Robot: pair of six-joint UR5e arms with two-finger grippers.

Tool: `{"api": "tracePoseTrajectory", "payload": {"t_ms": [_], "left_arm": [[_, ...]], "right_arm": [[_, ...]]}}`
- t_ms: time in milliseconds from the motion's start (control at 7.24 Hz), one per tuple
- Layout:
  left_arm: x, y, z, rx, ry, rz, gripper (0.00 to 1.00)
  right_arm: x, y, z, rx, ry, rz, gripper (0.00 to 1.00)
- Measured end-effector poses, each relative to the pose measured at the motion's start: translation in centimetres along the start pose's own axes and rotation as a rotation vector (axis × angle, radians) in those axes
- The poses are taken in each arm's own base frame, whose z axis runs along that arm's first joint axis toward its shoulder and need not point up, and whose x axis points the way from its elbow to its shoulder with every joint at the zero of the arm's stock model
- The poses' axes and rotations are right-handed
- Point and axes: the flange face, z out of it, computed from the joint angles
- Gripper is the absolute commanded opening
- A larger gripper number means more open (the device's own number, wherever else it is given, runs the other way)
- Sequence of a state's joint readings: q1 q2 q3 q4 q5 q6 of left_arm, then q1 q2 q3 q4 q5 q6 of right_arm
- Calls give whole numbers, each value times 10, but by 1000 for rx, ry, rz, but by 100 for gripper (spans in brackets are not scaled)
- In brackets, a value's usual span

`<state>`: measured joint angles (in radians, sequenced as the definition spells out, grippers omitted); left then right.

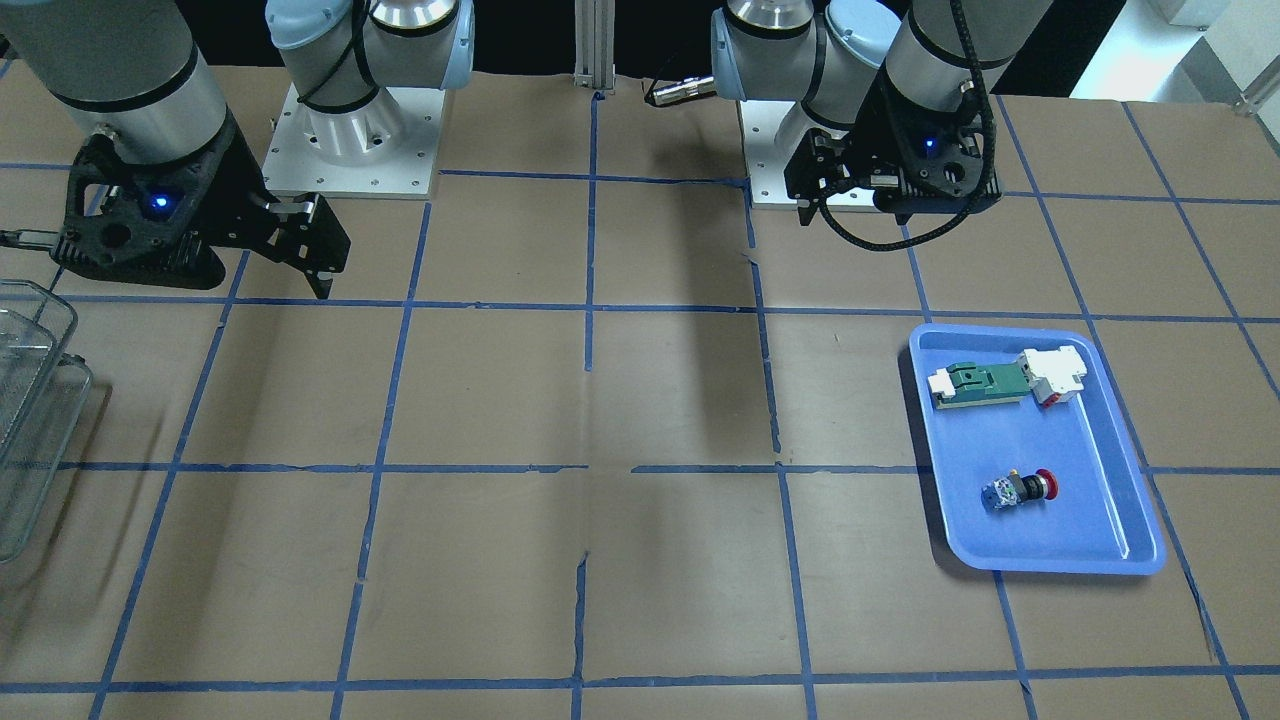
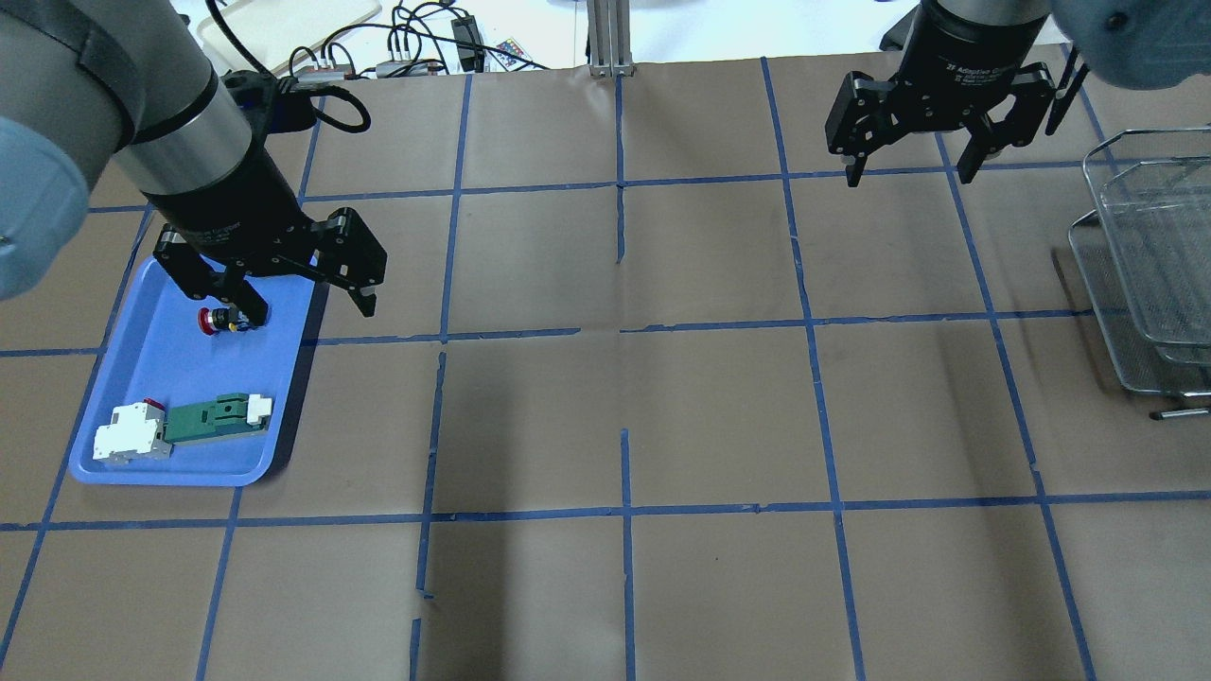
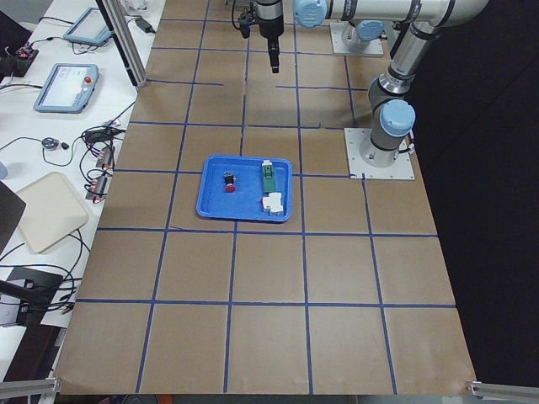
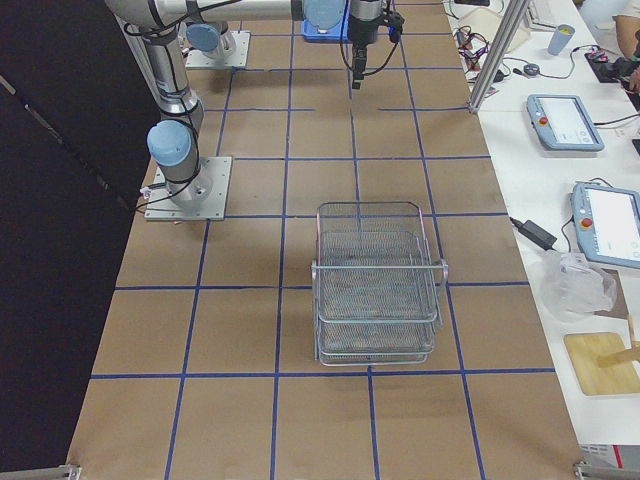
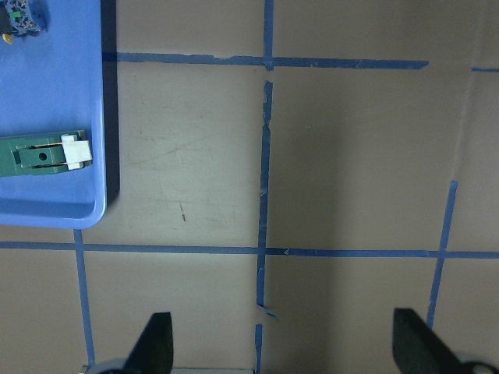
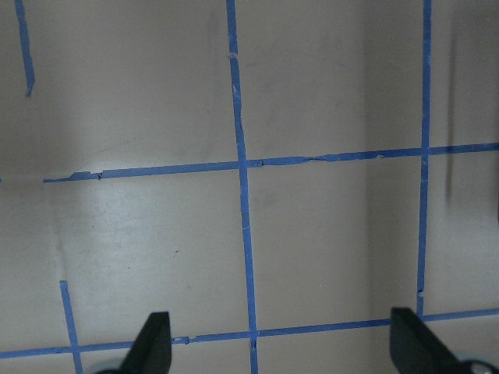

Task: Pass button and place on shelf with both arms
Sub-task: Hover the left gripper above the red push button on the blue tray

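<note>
The button [image 1: 1020, 490] lies on its side in the blue tray [image 1: 1100, 500], red cap away from the blue-white block. It also shows in the overhead view [image 2: 219, 320] and at the top left corner of the left wrist view [image 5: 19, 17]. My left gripper [image 2: 310, 308] is open and empty, held high over bare table between the tray and the table's middle; it also shows in the front-facing view [image 1: 830, 195]. My right gripper [image 2: 913, 170] is open and empty, high above the table beside the wire-mesh shelf [image 2: 1145, 265]. The shelf shows whole in the exterior right view [image 4: 378, 285].
The tray [image 2: 161, 369] also holds a green-and-white flat part [image 2: 213, 418] and a white block with a red tip [image 2: 128, 437], lying end to end. Brown table paper with blue tape lines lies between tray and shelf. Cables lie beyond the far edge.
</note>
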<state>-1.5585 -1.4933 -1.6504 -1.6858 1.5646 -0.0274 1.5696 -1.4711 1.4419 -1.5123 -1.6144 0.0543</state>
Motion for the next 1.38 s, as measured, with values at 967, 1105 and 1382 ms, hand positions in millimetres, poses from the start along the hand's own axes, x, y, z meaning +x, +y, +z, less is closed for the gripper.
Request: {"api": "tracePoseTrajectory", "payload": {"t_ms": [967,1105,1382], "left_arm": [[-4,-1,-1,9,0,-7,100],[-9,-4,-2,18,3,-19,100],[-26,-12,-7,51,13,-64,100]], "right_arm": [[1,0,-1,4,-3,0,100],[1,0,-1,3,-4,0,100],[0,0,-1,3,-3,-1,100]]}}
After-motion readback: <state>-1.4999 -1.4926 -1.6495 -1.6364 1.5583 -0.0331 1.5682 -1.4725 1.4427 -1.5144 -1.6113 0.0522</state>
